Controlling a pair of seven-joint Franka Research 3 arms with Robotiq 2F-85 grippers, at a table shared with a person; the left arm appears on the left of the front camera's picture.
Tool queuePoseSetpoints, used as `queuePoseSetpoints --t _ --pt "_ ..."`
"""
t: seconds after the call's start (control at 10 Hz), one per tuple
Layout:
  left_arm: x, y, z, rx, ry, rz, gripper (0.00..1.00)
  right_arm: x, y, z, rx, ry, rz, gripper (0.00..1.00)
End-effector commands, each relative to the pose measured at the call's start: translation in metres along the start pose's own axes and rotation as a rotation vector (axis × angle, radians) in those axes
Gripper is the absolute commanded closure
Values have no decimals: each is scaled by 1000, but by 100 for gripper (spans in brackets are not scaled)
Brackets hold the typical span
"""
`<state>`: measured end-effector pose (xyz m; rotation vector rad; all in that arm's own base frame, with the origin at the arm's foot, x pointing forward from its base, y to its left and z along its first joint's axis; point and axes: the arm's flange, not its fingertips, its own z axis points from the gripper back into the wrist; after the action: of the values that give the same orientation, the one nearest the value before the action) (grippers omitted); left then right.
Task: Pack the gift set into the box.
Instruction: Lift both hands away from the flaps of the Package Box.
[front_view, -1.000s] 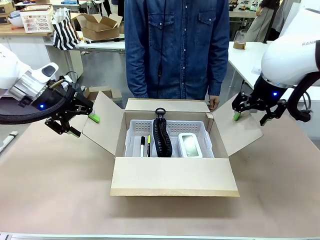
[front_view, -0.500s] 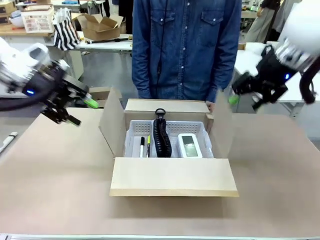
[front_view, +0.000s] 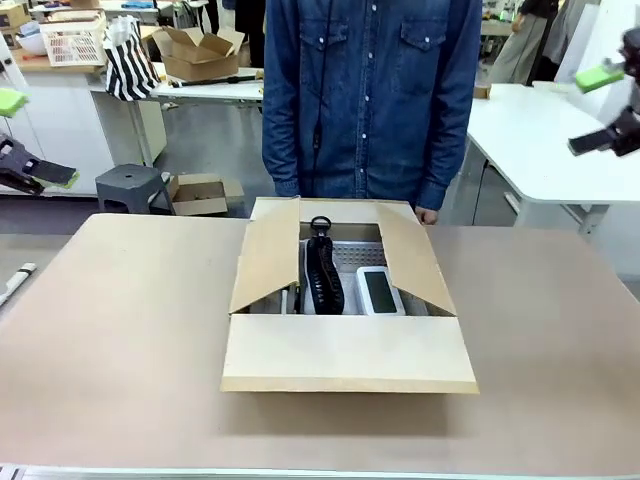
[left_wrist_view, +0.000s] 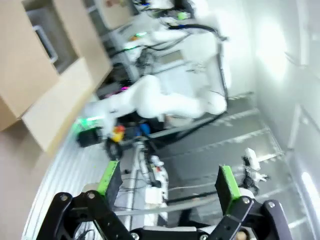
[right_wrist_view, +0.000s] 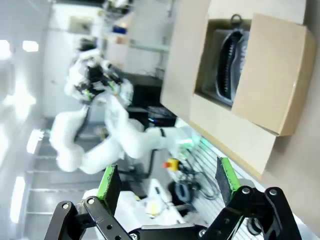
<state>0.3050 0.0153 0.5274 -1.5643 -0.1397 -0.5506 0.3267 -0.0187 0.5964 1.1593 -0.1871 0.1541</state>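
The box (front_view: 348, 352) sits mid-table with its front flap laid out flat and its two side flaps leaning inward over the opening. Between them the gift set shows: the white basket (front_view: 355, 255), the black coiled cable (front_view: 322, 272) and the white case (front_view: 378, 290). My left gripper (front_view: 32, 138) hangs open at the far left edge, well clear of the box. High at the far right, my right gripper (front_view: 598, 110) is open too. The left wrist view shows an open, empty gripper (left_wrist_view: 167, 180) and the box (left_wrist_view: 30, 65). In the right wrist view, the open gripper (right_wrist_view: 167, 182) looks at the box (right_wrist_view: 260, 75) and cable (right_wrist_view: 231, 55).
A person in a denim shirt (front_view: 370, 90) stands at the table's far edge behind the box, one hand (front_view: 428, 214) by its back corner. A marker (front_view: 15, 283) lies at the left table edge. A white table (front_view: 530, 130) stands at the back right.
Both grippers have pulled up and outward, away from the box. The two side flaps have swung from spread open to leaning inward over the basket.
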Motion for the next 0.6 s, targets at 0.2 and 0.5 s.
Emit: queuePoseSetpoints --t 0.2,0.5 --pt "0 0 0 0 0 0 0 0 0 0 0 0 0 0" --pt "0 0 0 0 0 0 0 0 0 0 0 0 0 0"
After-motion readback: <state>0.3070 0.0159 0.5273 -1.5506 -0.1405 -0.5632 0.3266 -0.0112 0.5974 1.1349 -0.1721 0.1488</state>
